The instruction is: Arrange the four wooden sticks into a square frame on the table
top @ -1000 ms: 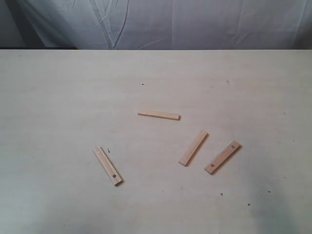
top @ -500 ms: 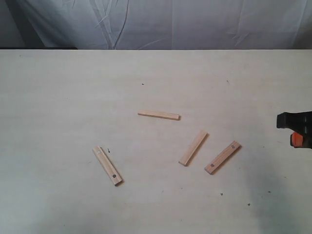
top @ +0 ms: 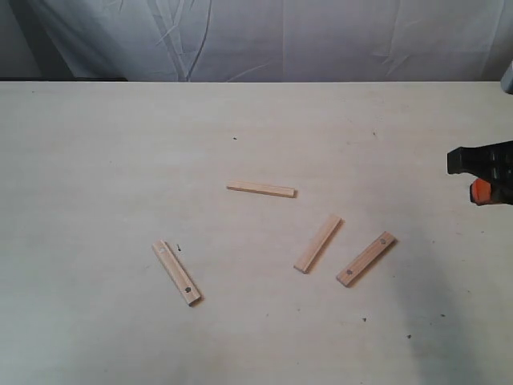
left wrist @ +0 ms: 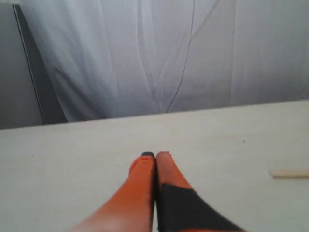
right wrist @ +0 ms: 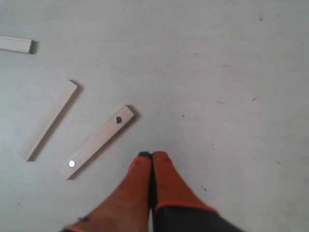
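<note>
Four pale wooden sticks lie apart on the table point(top: 96, 160), forming no square frame. One plain stick point(top: 261, 189) lies crosswise in the middle. A holed stick point(top: 177, 273) lies at the front left. Another plain stick point(top: 317, 242) and a second holed stick point(top: 366, 258) lie slanted at the right. My right gripper point(top: 479, 191) enters at the right edge, shut and empty, apart from that holed stick point(right wrist: 97, 140). The right wrist view also shows the plain slanted stick point(right wrist: 47, 120). My left gripper point(left wrist: 155, 155) is shut on nothing, and one stick end point(left wrist: 290, 174) shows far off.
A creased white cloth point(top: 280, 40) hangs behind the table's far edge. A dark upright strip point(left wrist: 29, 67) stands beside the cloth in the left wrist view. Tiny dark specks dot the tabletop.
The right gripper came into the exterior view from the right edge and has since come down a little. The four sticks have not moved.
</note>
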Robot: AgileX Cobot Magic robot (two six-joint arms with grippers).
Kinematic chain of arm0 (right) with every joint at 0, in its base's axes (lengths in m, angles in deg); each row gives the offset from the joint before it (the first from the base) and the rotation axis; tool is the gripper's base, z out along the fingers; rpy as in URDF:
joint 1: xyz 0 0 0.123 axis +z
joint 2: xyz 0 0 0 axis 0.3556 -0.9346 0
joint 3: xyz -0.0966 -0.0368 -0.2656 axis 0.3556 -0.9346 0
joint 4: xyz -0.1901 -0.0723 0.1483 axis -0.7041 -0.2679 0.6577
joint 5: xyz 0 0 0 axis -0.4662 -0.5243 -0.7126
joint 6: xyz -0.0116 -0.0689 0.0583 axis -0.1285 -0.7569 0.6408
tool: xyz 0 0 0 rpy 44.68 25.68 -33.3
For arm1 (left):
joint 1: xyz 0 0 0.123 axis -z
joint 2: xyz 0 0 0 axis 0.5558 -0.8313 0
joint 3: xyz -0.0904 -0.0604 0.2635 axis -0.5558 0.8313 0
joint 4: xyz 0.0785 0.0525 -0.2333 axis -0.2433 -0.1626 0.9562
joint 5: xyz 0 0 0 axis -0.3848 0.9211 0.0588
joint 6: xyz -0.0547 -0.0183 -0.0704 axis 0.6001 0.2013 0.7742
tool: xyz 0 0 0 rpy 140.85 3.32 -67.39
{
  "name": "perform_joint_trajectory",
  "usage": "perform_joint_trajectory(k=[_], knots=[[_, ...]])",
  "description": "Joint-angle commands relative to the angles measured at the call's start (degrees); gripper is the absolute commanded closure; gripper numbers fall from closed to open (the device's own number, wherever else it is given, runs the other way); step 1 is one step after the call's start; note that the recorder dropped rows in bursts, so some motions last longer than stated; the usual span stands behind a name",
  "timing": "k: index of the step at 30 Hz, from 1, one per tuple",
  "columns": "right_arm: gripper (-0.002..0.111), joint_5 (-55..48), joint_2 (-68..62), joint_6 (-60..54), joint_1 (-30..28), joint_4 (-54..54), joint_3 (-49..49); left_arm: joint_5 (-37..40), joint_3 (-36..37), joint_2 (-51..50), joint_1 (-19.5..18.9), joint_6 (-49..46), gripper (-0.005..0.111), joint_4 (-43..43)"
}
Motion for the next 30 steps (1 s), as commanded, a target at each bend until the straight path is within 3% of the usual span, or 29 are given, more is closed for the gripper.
perform_joint_trajectory(k=[1,4,6,11,15,19,22,26,30], knots=[[0.109,2.81,-0.1,-0.61,0.18,0.25,-0.38,-10.61,0.16,0.35,-0.32,-0.01,0.106,0.5],[0.109,1.81,-0.1,-0.61,0.18,0.44,-0.9,-17.01,0.16,0.35,-0.32,0.99,0.106,0.59],[0.109,1.69,-0.1,-0.61,0.18,0.44,-0.9,-17.93,0.16,0.35,-0.32,6.61,0.106,2.05],[0.109,0.31,-0.1,-0.61,0.18,0.44,-0.9,-20.74,-0.04,0.35,-0.32,7.48,0.107,10.29],[0.109,0.31,-0.1,-0.61,0.18,0.44,-0.9,-7.77,-8.68,-4.61,-0.32,6.91,0.107,8.38],[0.109,0.19,-0.1,-0.61,0.18,0.44,-0.9,11.66,-21.96,-16.79,-0.32,5.85,0.107,0.41],[0.109,0.36,-0.1,-0.61,0.18,0.44,-0.9,22.8,-30.2,-27.02,-0.32,-0.19,0.107,0.61],[0.109,2.34,-0.1,-0.61,0.18,2.44,-0.9,31.07,-36.94,-41.48,-0.32,-9.94,0.107,5.96],[0.109,2.1,-0.1,-0.61,0.18,3.03,-0.9,33.12,-40.87,-55.57,-0.32,-17.13,0.107,15.64]])
